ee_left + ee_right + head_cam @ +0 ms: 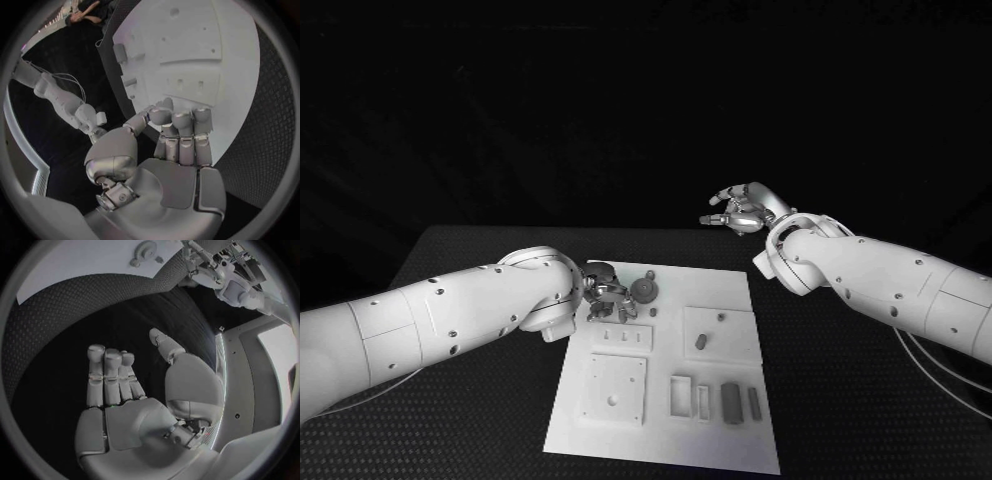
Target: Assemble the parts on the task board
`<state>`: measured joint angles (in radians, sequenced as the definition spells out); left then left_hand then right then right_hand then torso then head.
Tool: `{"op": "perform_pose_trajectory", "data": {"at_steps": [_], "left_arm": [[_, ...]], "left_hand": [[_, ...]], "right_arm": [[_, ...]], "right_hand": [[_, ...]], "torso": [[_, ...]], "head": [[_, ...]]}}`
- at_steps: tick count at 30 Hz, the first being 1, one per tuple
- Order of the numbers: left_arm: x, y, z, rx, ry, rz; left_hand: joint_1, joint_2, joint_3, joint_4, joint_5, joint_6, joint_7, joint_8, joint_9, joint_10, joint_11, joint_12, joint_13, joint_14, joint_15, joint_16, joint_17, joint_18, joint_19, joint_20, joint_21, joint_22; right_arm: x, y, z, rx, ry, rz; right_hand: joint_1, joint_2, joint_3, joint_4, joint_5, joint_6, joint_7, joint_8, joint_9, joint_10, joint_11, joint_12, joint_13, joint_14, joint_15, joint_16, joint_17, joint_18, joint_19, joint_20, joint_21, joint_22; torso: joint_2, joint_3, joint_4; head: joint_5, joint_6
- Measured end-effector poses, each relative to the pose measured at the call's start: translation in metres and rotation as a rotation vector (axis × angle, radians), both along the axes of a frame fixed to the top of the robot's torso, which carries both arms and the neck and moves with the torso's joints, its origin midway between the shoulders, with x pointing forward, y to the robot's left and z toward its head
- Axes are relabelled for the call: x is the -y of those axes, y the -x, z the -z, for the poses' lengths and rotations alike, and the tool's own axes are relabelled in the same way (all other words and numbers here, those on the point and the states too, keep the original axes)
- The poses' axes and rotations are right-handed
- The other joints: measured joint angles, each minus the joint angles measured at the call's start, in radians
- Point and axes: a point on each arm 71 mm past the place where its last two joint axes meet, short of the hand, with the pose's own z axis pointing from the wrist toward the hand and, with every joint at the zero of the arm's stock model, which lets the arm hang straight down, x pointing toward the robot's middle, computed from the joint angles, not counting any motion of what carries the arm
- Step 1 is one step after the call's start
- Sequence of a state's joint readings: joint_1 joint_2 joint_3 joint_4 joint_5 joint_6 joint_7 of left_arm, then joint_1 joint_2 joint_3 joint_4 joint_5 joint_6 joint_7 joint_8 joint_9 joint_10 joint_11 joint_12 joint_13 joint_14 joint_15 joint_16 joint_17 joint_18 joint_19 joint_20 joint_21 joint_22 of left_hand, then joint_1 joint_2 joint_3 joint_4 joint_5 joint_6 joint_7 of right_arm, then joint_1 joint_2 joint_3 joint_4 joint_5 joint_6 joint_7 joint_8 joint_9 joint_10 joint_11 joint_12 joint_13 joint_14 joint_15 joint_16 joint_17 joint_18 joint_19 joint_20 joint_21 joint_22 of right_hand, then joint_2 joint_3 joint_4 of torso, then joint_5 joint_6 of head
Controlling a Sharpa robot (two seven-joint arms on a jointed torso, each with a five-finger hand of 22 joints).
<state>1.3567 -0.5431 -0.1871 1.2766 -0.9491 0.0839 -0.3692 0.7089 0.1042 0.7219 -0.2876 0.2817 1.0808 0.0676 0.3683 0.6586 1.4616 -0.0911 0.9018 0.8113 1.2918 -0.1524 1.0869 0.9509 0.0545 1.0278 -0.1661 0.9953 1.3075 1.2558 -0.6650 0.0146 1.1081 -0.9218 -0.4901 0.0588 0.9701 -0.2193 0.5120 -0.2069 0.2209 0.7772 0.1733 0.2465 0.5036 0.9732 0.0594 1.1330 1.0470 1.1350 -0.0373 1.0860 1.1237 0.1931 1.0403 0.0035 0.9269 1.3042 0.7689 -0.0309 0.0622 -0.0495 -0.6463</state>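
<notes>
The left hand [606, 290] is poised at the task board's [733, 440] far left corner, fingers curled, apparently holding something. The right hand [740, 208] is held empty, fingers apart, beyond the table's far edge. Grey parts [730, 402] lie near the board's near edge. A blind reach could knock them off.

matt white task board [733, 290], textured black table [473, 420].

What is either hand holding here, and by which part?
The left hand is probably holding something over the task board, by which part I can't tell; the right hand is raised, fingers apart, empty.
</notes>
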Motion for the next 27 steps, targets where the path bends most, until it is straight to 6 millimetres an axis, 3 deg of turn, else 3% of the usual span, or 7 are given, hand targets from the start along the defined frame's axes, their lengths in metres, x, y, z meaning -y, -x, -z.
{"op": "perform_pose_trajectory", "data": {"at_steps": [5,10,14,17,18,19,27], "left_arm": [[0.000,0.002,0.002,0.006,-0.041,0.017],[-0.001,0.005,0.005,0.012,-0.074,0.033],[-0.001,0.006,0.006,0.019,-0.089,0.041],[-0.001,0.007,0.006,0.022,-0.094,0.044],[-0.002,0.007,0.006,0.023,-0.096,0.045],[-0.002,0.007,0.007,0.023,-0.098,0.045],[-0.001,0.009,0.012,0.025,-0.114,0.054]], "left_hand": [[-0.011,0.007,0.000,0.000,0.000,0.005,0.005,0.001,0.011,0.000,0.000,0.013,0.000,0.000,0.000,0.018,-0.011,0.000,0.000,0.000,0.011,0.000],[-0.021,0.002,0.000,0.000,0.032,0.011,0.011,0.007,0.025,0.000,0.000,0.025,-0.002,0.000,0.000,0.037,-0.025,0.000,0.000,0.000,0.023,0.000],[-0.024,0.000,0.001,0.000,0.037,0.011,0.011,0.007,0.029,0.000,0.000,0.030,-0.005,0.000,0.000,0.041,-0.033,0.000,0.000,0.000,0.030,0.000],[-0.030,-0.006,0.001,0.000,0.064,0.017,0.012,0.010,0.031,0.000,0.000,0.032,-0.007,0.000,0.000,0.044,-0.036,0.000,0.000,0.000,0.030,0.000],[-0.033,-0.010,0.001,0.000,0.108,0.018,0.011,0.011,0.033,0.000,0.000,0.034,-0.007,0.003,-0.003,0.044,-0.037,0.000,0.000,0.000,0.030,0.000],[-0.033,-0.010,0.001,0.000,0.115,0.018,0.011,0.011,0.034,0.000,0.000,0.034,-0.008,0.003,-0.003,0.046,-0.039,0.000,0.000,0.000,0.030,0.000],[-0.033,-0.010,0.001,0.000,0.120,0.020,0.013,0.011,0.037,0.000,0.000,0.036,-0.014,0.003,-0.003,0.053,-0.048,-0.001,0.000,0.000,0.035,0.000]], "right_arm": [[0.000,-0.003,-0.002,-0.006,-0.026,0.001],[-0.002,-0.004,-0.001,-0.027,-0.062,-0.010],[-0.005,-0.004,0.000,-0.043,-0.084,-0.024],[-0.006,-0.004,0.000,-0.049,-0.093,-0.032],[-0.006,-0.004,0.000,-0.052,-0.096,-0.035],[-0.007,-0.003,0.000,-0.053,-0.099,-0.037],[-0.009,-0.003,0.000,-0.064,-0.109,-0.049]], "right_hand": [[-0.005,0.005,0.000,0.000,0.005,-0.019,-0.005,0.005,-0.006,-0.029,0.004,-0.066,-0.071,-0.059,0.010,-0.067,-0.051,0.010,-0.068,0.031,-0.064,-0.018],[-0.010,0.010,0.017,-0.017,0.005,-0.022,-0.002,0.012,-0.010,-0.037,0.008,-0.218,-0.235,-0.188,0.049,-0.211,-0.162,0.048,-0.204,0.083,-0.211,-0.074],[-0.016,0.016,0.011,-0.028,0.005,-0.025,0.001,0.024,-0.016,-0.037,0.008,-0.326,-0.383,-0.262,0.105,-0.310,-0.258,0.023,-0.294,0.122,-0.324,-0.125],[-0.016,0.016,0.008,-0.031,0.005,-0.026,0.001,0.026,-0.020,-0.037,0.008,-0.344,-0.441,-0.271,0.114,-0.320,-0.290,0.023,-0.303,0.132,-0.350,-0.132],[-0.016,0.016,0.005,-0.033,0.005,-0.026,0.001,0.029,-0.022,-0.037,0.008,-0.344,-0.455,-0.278,0.117,-0.320,-0.298,0.023,-0.307,0.136,-0.355,-0.133],[-0.016,0.016,0.004,-0.035,0.005,-0.027,0.003,0.031,-0.023,-0.037,0.008,-0.348,-0.464,-0.284,0.119,-0.320,-0.302,0.023,-0.310,0.139,-0.360,-0.133],[-0.012,0.019,0.001,-0.032,0.008,-0.030,0.006,0.031,-0.030,-0.042,0.014,-0.349,-0.506,-0.300,0.126,-0.324,-0.323,0.023,-0.318,0.146,-0.374,-0.133]], "torso": [[0.001,-0.0002,0.0006],[0.001,-0.0005,0.0008],[0.002,-0.0008,0.0009],[0.001,-0.0014,0.0008],[0.001,-0.0014,0.0008],[0.001,-0.0018,0.0008],[0.002,-0.0019,0.0007]], "head": [[0.002,-0.007],[0.003,-0.015],[0.004,-0.019],[0.004,-0.022],[0.004,-0.022],[0.005,-0.023],[0.005,-0.027]]}}
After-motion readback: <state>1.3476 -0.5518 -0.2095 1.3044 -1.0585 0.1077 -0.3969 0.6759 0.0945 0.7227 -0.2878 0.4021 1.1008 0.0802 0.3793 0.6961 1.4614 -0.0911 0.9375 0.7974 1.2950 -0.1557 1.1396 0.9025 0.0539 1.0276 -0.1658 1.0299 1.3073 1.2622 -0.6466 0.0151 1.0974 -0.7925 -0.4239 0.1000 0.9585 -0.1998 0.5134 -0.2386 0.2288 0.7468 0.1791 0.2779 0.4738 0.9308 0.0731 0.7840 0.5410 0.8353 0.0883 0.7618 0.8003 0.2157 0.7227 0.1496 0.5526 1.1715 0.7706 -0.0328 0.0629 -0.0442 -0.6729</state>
